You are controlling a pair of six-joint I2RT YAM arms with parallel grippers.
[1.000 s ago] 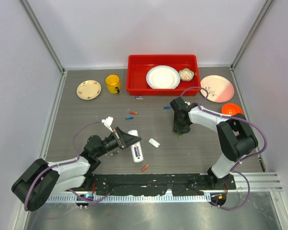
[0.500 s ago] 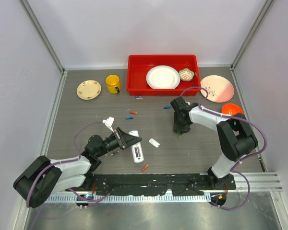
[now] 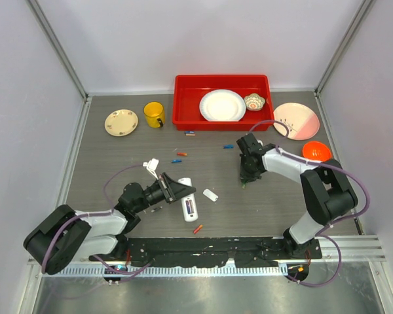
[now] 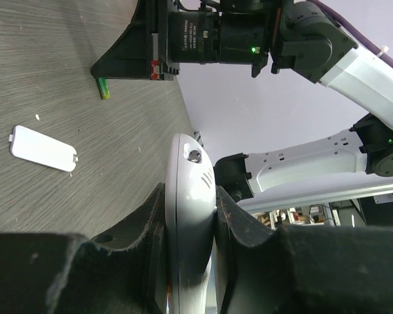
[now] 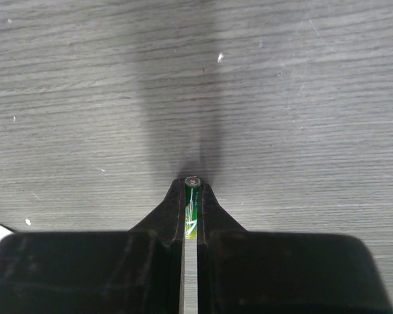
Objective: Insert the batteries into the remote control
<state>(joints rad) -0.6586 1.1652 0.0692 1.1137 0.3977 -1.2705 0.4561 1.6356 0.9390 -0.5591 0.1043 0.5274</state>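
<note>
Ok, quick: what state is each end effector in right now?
Left end effector: closed, holding the remote control.
Right end effector: closed, holding a green battery.

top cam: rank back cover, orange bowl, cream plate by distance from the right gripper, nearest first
1. back cover: mid-table, just beside the right gripper on the left arm's side.
2. orange bowl: on the other side, near the table's right edge.
3. cream plate: far back left, beyond the yellow mug.
</note>
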